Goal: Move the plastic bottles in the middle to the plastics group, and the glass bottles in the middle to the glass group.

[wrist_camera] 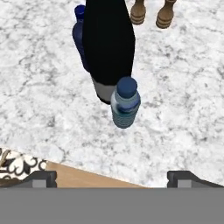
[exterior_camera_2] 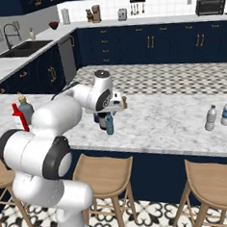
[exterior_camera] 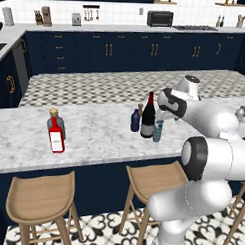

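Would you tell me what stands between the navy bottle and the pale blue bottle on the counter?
In the left base view, the wine bottle stands between the navy bottle and the pale blue bottle.

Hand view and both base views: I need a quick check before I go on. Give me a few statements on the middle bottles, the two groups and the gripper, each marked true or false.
1. The gripper is open and holds nothing. True.
2. The pale blue plastic bottle lies on its side. False: it stands upright, in front of the wine bottle.
3. The dark navy bottle stands beside the wine bottle in the middle. True.
4. The red flat bottle stands among the water bottles. False: it stands at the other end of the marble counter, by the squat bottle with a tan stopper.
5. Two brown shakers stand beyond the wine bottle. True.
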You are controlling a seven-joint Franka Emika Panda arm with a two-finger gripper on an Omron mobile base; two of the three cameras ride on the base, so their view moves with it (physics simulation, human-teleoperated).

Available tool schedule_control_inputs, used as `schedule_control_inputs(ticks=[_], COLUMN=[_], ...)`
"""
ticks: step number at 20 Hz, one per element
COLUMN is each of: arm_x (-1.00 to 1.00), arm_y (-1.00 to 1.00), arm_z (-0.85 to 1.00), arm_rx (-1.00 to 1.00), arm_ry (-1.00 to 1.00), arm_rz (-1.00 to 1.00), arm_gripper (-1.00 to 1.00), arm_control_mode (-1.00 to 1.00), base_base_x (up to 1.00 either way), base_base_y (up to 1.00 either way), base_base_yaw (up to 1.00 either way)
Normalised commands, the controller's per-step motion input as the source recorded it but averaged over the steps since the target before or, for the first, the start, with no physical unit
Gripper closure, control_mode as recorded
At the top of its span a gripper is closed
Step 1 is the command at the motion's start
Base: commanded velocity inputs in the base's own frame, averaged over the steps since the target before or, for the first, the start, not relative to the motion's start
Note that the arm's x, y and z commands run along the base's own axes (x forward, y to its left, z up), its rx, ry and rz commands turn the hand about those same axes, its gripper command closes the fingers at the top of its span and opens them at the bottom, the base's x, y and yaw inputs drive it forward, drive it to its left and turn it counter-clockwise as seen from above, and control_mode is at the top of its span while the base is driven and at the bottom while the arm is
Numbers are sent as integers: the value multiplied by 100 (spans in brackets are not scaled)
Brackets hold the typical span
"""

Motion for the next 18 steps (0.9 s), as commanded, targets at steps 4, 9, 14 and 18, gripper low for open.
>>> schedule_control_inputs(ticks=[4,9,14,18], arm_x=[33,31,19,25], arm_y=[0,0,0,0], arm_z=[-29,-16,0,0], arm_rx=[0,0,0,0], arm_ry=[0,0,0,0], arm_rz=[0,0,0,0], arm_gripper=[-100,-100,-100,-100], arm_control_mode=[-100,-100,-100,-100], base_base_x=[0,0,0,0], base_base_y=[0,0,0,0], base_base_yaw=[0,0,0,0])
